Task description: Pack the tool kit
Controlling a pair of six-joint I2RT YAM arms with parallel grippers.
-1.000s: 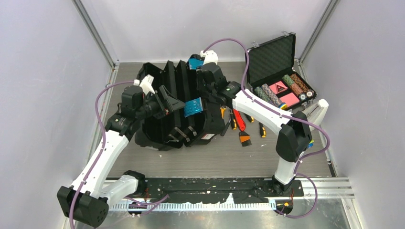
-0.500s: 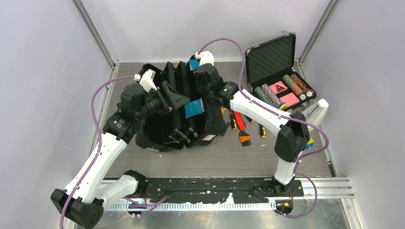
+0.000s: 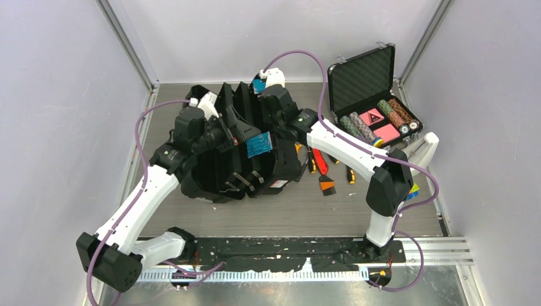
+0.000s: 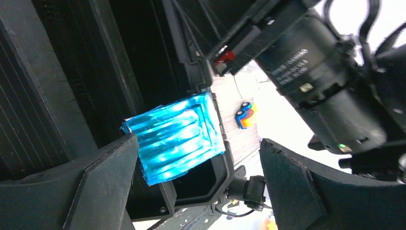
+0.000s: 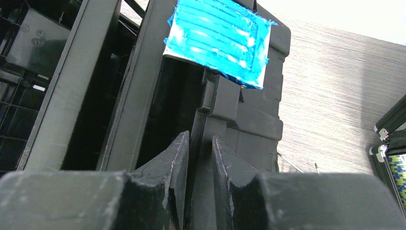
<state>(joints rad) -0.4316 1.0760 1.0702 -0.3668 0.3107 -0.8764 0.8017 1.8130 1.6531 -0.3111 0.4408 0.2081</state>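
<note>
My worktop (image 3: 287,210) holds one toolbox (image 3: 217,178), two blue latches (image 3: 259,145). My left fingers (image 4: 105,182) spread wide; right fingers (image 5: 167,167) pinch its wall.

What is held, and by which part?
The right end effector pinches the toolbox by a black rib near its blue latch; the left end effector holds nothing.

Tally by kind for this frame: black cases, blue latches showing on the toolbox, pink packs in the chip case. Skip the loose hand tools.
Black cases: 2, the toolbox and the chip case
Blue latches: 2, the near latch and the far latch
Pink packs: 2, the farther pack and the nearer pack
Total: 6
</note>
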